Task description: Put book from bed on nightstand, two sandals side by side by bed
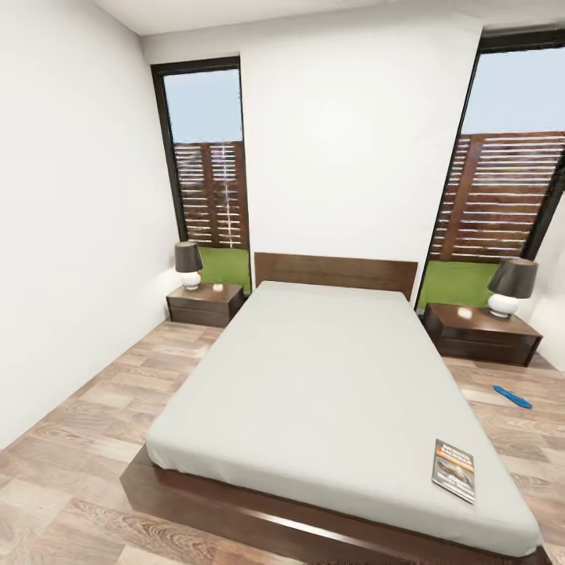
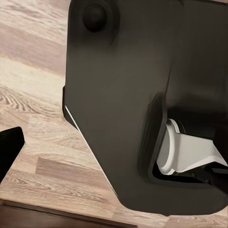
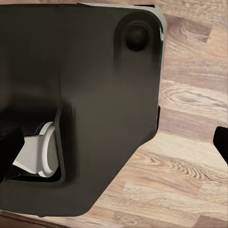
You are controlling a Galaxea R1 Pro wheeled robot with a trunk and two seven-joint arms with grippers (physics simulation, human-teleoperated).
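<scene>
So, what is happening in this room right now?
Nothing is being handled yet. The robot looks over the bed from its foot. The book lies on the mattress near the corner by the robot's right. One blue sandal lies on the floor beside the right nightstand.

Count, head view: 1 bed (image 1: 329,377), frame centre. 1 book (image 1: 453,469), lower right. 1 sandal (image 1: 512,396), right. 2 nightstands: left (image 1: 205,303), right (image 1: 480,333). 2 lamps: left (image 1: 188,264), right (image 1: 511,286). 2 windows: upper left (image 1: 205,169), upper right (image 1: 506,173).
</scene>
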